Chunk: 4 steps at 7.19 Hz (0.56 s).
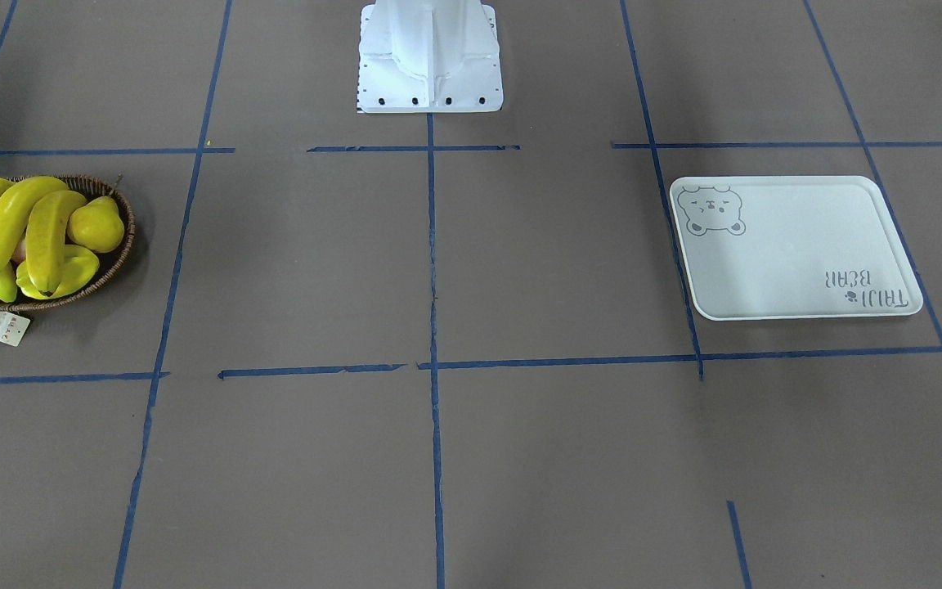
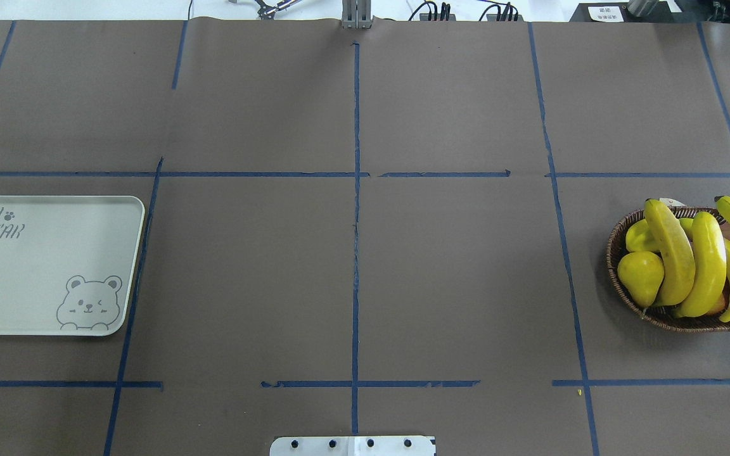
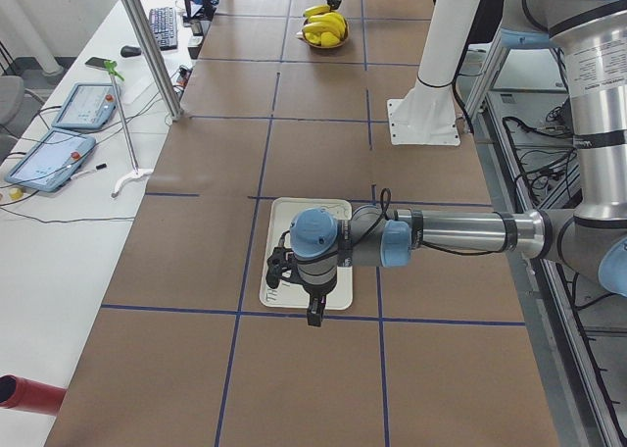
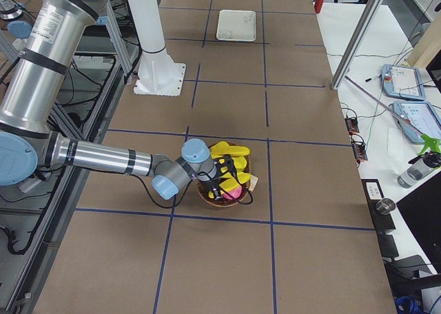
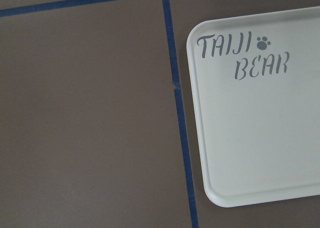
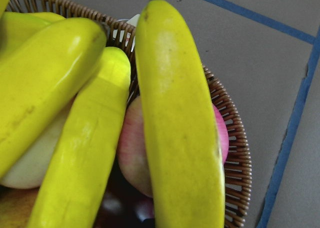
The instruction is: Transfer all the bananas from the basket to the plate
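In basket (image 2: 610, 258), pear (image 2: 640, 276) (yellow) beside bananas (image 2: 676, 253)

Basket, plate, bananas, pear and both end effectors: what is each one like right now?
basket: full of fruit, with a paper tag at its rim.
bananas: several, all piled in the basket.
pear: in the basket, beside the bananas.
plate: bare, no bananas on it yet.
left end effector: by the plate; can't tell if open or shut.
right end effector: close over the basket; can't tell if open or shut.
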Tool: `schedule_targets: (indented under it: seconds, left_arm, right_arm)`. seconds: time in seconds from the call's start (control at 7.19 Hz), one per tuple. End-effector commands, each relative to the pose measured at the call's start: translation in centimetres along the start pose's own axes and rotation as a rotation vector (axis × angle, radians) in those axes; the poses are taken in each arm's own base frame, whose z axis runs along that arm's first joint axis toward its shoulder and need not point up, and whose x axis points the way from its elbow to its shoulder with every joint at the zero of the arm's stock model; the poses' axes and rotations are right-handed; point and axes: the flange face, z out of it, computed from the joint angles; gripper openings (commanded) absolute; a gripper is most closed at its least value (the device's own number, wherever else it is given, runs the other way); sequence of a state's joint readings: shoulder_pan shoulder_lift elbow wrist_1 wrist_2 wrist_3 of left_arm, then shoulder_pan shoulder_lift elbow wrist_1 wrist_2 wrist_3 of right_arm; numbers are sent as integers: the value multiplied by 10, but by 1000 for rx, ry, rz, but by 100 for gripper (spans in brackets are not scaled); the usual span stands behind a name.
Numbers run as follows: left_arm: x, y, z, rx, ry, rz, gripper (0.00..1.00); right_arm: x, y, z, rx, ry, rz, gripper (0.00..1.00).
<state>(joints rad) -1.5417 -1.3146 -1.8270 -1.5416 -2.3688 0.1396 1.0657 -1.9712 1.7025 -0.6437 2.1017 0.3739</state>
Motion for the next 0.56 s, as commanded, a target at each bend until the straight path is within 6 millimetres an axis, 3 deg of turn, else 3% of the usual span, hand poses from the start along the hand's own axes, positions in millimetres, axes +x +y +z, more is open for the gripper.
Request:
schedule_targets:
  seconds: [0.0,0.42]
  left_arm:
    - [0,0,-1,1,0,1,100]
    - [2,-1,0,-1,1,5,100]
  right_arm:
    - [6,5,-8,7,6,-16,3]
    - [28,12,-29,6,-31,-58,0]
